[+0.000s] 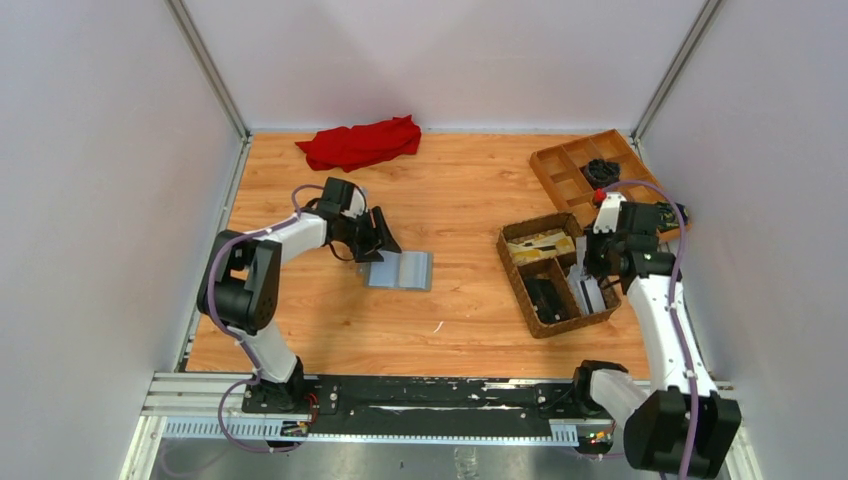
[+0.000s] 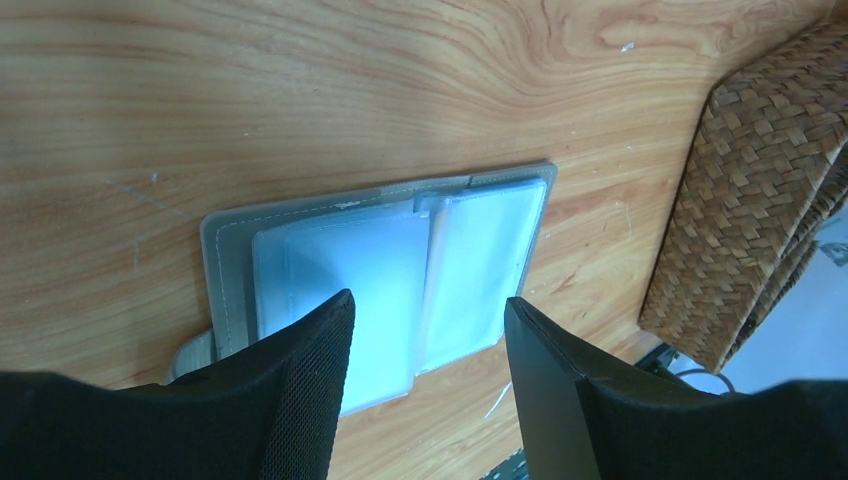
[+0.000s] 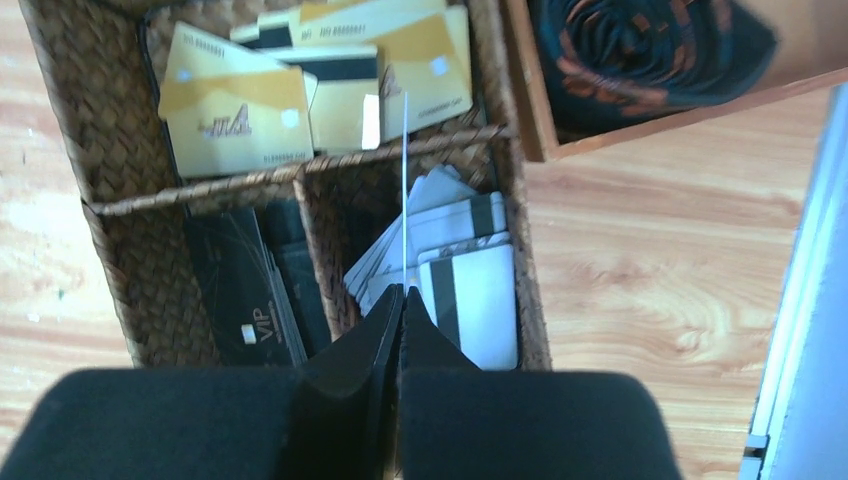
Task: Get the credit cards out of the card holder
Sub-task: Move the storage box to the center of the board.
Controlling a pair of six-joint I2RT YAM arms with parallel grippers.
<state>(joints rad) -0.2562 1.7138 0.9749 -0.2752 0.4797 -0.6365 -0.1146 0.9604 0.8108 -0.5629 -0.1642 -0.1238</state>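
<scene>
The grey card holder [image 1: 400, 270] lies open and flat on the table, its pale blue-grey slotted inside up; it also shows in the left wrist view [image 2: 390, 260]. No card shows in its slots. My left gripper [image 1: 378, 243] is open and empty, its fingers just above the holder's far edge. My right gripper [image 1: 598, 264] is shut on a thin pale credit card [image 3: 404, 190], seen edge-on, held over the basket's compartment of pale cards [image 3: 480, 290]. Tan-gold cards [image 3: 235, 110] lie in the far compartment.
The brown woven basket [image 1: 535, 325] stands right of centre, with black cards [image 3: 240, 290] in its third compartment. A wooden divided tray [image 1: 560, 170] with a dark coiled thing is at the back right. A red cloth [image 1: 360, 143] lies at the back.
</scene>
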